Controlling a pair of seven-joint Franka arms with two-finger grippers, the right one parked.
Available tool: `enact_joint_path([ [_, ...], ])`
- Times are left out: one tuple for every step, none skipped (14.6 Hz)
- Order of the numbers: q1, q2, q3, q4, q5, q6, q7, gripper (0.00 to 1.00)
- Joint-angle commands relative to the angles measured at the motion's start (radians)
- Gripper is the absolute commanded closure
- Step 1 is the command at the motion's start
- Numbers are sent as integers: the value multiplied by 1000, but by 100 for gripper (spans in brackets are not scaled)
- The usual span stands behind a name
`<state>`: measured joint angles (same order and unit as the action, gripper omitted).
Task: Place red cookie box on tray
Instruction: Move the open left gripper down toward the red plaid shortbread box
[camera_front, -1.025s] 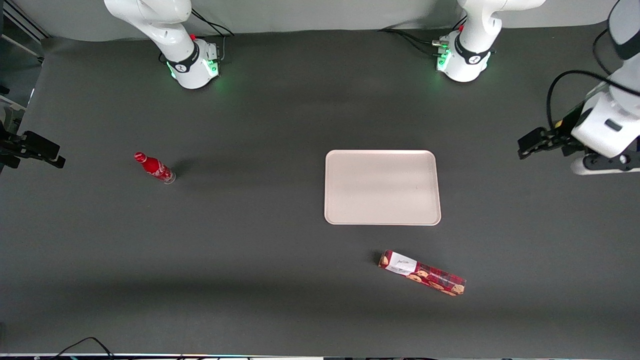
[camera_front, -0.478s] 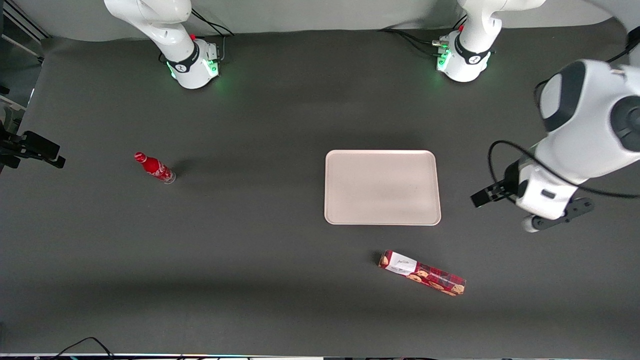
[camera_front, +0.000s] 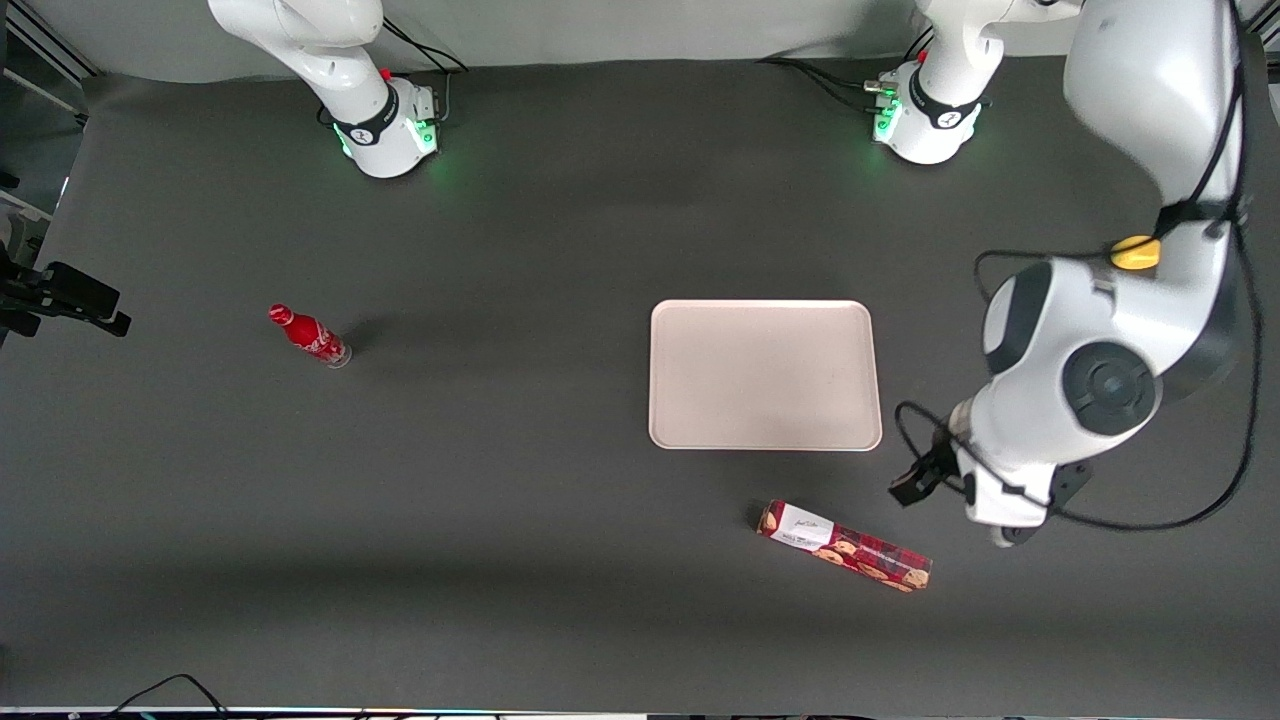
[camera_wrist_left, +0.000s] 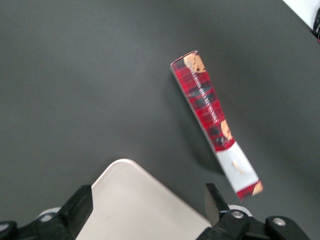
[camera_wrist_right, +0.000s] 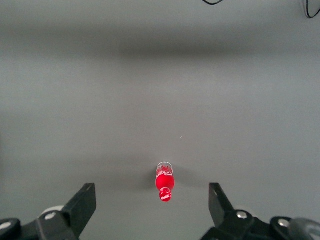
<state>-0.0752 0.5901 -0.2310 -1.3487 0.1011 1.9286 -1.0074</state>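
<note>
From the front, the red cookie box lay flat on the dark table, nearer the camera than the tray and well apart from it, set at a slant with its white label patch toward the parked arm's end. The tray sat level with nothing on it. The left arm's gripper hung above the table just beside the tray's near corner on the working arm's side, between that corner and the box — touching neither. Only a dark tip of it showed under the white wrist in this view. A small red soda bottle stood toward the parked arm's end of the table, well apart from everything else.

From the left wrist camera, the gripper was spread wide, its two black fingers far apart with nothing between them. One rounded corner of the tray showed in the gap between the fingers. The red cookie box lay clear of the tray, its label end the closer to the gripper and its cookie-printed end pointing away.

From the right wrist camera, only the soda bottle showed, alone on the table.
</note>
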Motion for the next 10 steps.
enact_joint_path([
  [-28,169,-1,131,32,94,-77,0],
  [-28,192,1,131,34,131,-91,0],
  [-28,210,1,132,34,159,-97,0],
  [-28,224,1,132,34,177,-100,0],
  [-37,241,1,132,35,200,-121,0],
  [-49,257,1,132,43,237,-144,0],
  [-54,278,1,134,61,275,-157,0],
  [-54,301,1,149,74,309,-158,0],
  [-54,322,2,163,84,323,-158,0],
  [-54,336,4,175,95,329,-160,0],
])
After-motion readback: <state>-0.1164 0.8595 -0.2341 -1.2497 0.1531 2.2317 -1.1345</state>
